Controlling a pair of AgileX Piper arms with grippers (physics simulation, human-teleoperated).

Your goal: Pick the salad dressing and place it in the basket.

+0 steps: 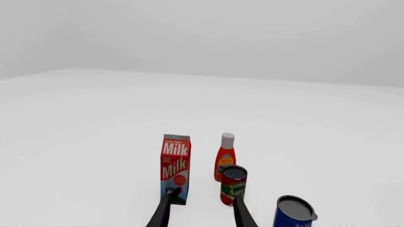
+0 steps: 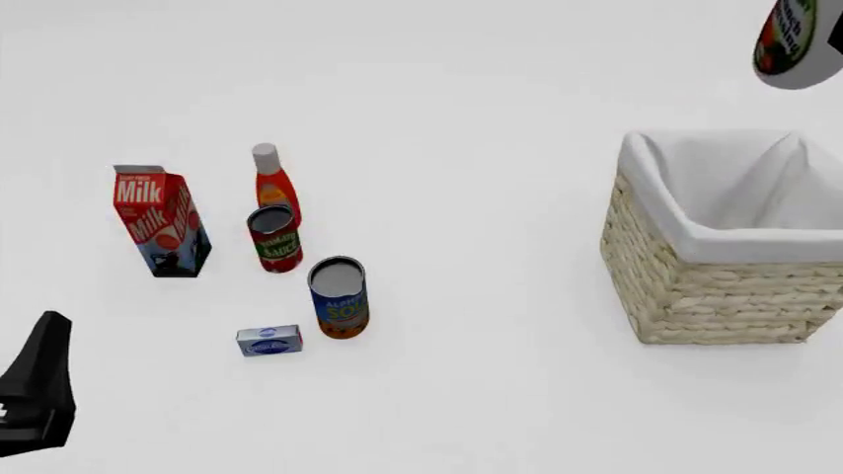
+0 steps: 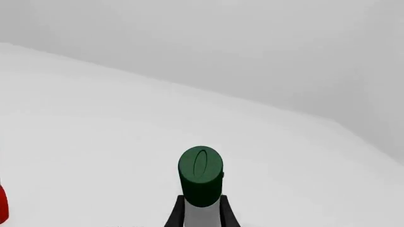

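The salad dressing point(image 2: 796, 43) hangs in the air at the top right edge of the front view, above and beyond the basket's far rim, only its whitish lower body and label showing. The right wrist view shows its dark green cap point(image 3: 200, 171) with my right gripper point(image 3: 202, 210) shut on the whitish bottle just behind it. The wicker basket point(image 2: 698, 286) with white cloth lining stands on the table at the right. My left gripper point(image 1: 205, 196) is open and holds nothing, low over the near left of the table.
On the table's left stand a milk carton point(image 2: 161, 221), an orange-red bottle with a white cap point(image 2: 274, 188), a tomato sauce can point(image 2: 275, 239) and a blue can point(image 2: 339, 297). A small blue-white box point(image 2: 268, 341) lies nearer me. The left arm point(image 2: 34, 400) sits at the bottom left corner.
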